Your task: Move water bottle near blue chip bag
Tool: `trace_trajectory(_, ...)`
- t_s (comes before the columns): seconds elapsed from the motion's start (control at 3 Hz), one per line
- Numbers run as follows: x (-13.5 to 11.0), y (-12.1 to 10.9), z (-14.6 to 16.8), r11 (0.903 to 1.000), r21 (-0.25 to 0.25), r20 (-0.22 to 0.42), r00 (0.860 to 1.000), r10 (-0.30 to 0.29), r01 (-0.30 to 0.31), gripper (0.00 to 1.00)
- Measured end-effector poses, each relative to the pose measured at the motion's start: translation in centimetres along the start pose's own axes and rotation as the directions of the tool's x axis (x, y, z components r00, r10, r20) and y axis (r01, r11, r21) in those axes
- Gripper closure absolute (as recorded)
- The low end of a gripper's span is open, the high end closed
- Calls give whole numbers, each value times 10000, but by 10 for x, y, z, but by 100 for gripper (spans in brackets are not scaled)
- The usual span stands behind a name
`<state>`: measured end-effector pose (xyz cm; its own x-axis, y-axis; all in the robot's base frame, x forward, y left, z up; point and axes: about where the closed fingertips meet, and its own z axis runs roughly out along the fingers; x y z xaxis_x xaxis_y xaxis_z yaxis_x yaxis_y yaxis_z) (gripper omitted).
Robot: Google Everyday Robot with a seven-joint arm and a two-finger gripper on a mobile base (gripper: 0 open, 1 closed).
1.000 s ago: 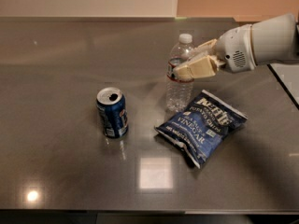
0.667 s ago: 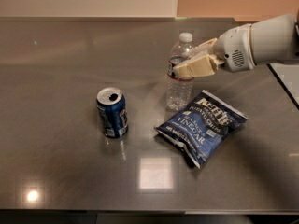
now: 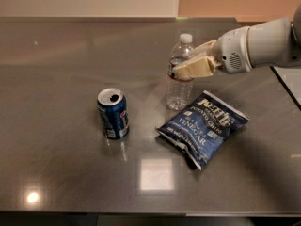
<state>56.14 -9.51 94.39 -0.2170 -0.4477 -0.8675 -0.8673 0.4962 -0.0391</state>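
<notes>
Gripper (image 3: pixel 185 65) against ribbed clear water bottle (image 3: pixel 178 93)

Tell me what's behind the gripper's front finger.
The water bottle, standing on the table: the gripper is shut on its label band. Cap and lower body show; the front finger hides part of the label.

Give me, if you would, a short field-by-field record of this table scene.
gripper: reaching in from the picture's right, jaws closed on the water bottle at its label
water bottle: upright on the table, close behind the blue chip bag
blue chip bag: lying flat, lettering up
soda can: upright, opened, apart at picture left
</notes>
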Motion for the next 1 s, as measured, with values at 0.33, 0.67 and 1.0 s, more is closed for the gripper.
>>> trace_trajectory(0.33,0,1,5,9999,158,107,9999,-70,68,82)
trace_trajectory(0.67,0,2,7,9997,208,173,9997,-163,159,57)
trace_trajectory(1.0,0,4,7,9995,132,236,9993,-299,296,35)
